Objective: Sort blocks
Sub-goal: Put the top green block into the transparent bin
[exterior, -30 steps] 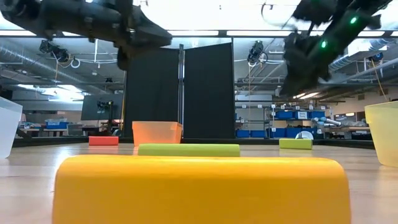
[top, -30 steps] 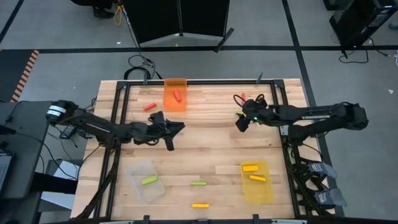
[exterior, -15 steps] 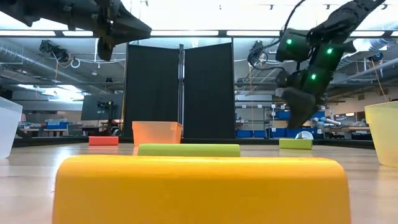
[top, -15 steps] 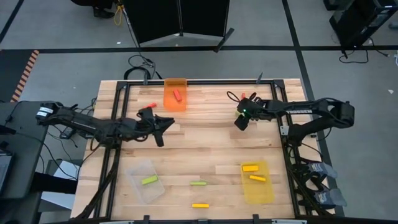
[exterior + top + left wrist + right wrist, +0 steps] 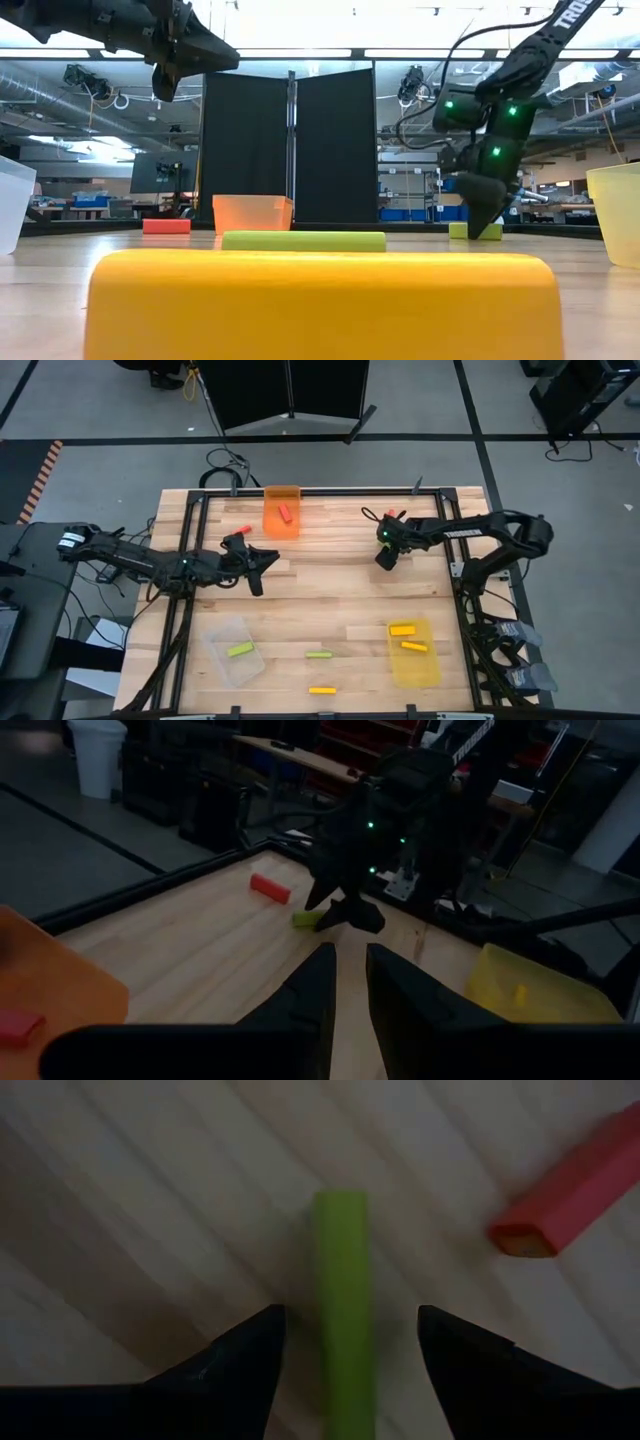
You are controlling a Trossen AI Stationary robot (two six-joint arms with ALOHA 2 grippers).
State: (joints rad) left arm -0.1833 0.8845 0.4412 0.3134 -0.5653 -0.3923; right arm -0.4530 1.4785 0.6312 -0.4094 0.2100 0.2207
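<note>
My right gripper (image 5: 350, 1316) is open and points down at the table's far right. Its fingers stand on either side of a lime green block (image 5: 342, 1240), which lies flat on the wood, and they do not touch it. A red block (image 5: 568, 1180) lies just beyond. The low view shows this gripper (image 5: 489, 222) down at table level in front of the green block (image 5: 470, 231). My left gripper (image 5: 264, 563) hovers high over the table's left part, holding nothing, with only a narrow gap between its fingers (image 5: 350, 952). A red block (image 5: 238, 536) lies beside the left arm.
The orange bin (image 5: 282, 525) at the far edge holds a red block. The clear bin (image 5: 222, 645) near left holds a green one, and the yellow bin (image 5: 413, 665) near right holds two yellow ones. A green block (image 5: 319, 655) and a yellow block (image 5: 322, 689) lie loose near the front.
My right gripper has come down from high above to table level, shifting slightly toward the far left, and now straddles the green block. My left gripper has drawn back from the table's middle toward the left edge, staying high. No block has moved.
</note>
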